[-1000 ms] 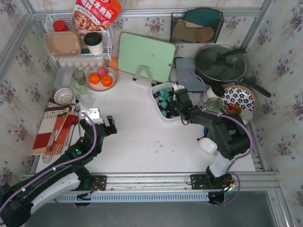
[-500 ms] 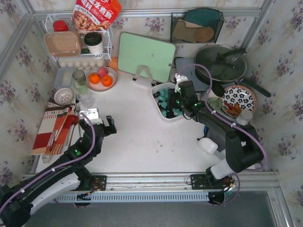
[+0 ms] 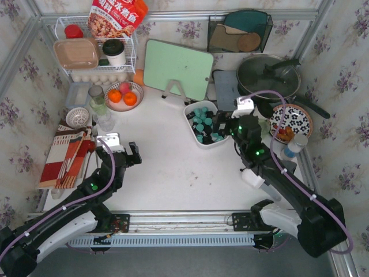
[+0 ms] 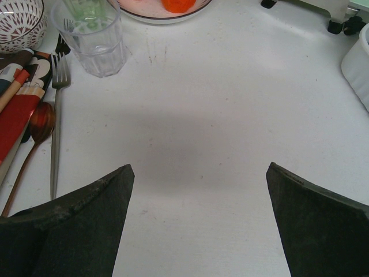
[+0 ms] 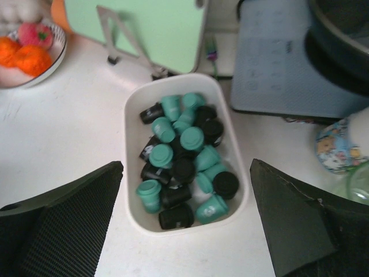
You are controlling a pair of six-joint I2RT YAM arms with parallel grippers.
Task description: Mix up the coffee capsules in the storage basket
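Half a second ago the right end effector (image 3: pixel 223 124) was over the middle of the storage basket (image 3: pixel 206 144), and a second ago it was down among the coffee capsules (image 3: pixel 202 122). It now stands raised and drawn back toward the basket's right rim, with nothing in its grip. We take this to mean one stirring pass has ended. The arm is either resetting for another pass or finishing. In the right wrist view the end effector (image 5: pixel 185 167) looks forward at a downward slant with its two fingers spread wide apart, one on either side of the white basket (image 5: pixel 132 133). The capsules (image 5: pixel 184 156) lie in a loose heap, teal and black pods mingled instead of sorted by colour, some upright and some on their sides. We judge the mixing to be well along. The basket rests on the white surface (image 3: pixel 167 173), just in front of the pale green cutting board (image 3: pixel 177 68). The right arm reaches forward from its base, forearm angled toward the basket and wrist tipped downward. The left arm has not moved over this stretch. Its end effector (image 3: pixel 120 151) hovers low over bare surface (image 4: pixel 196 104) well to the left, fingers wide apart and empty, near the drinking glass (image 4: pixel 92 34) and fork (image 4: pixel 57 115).
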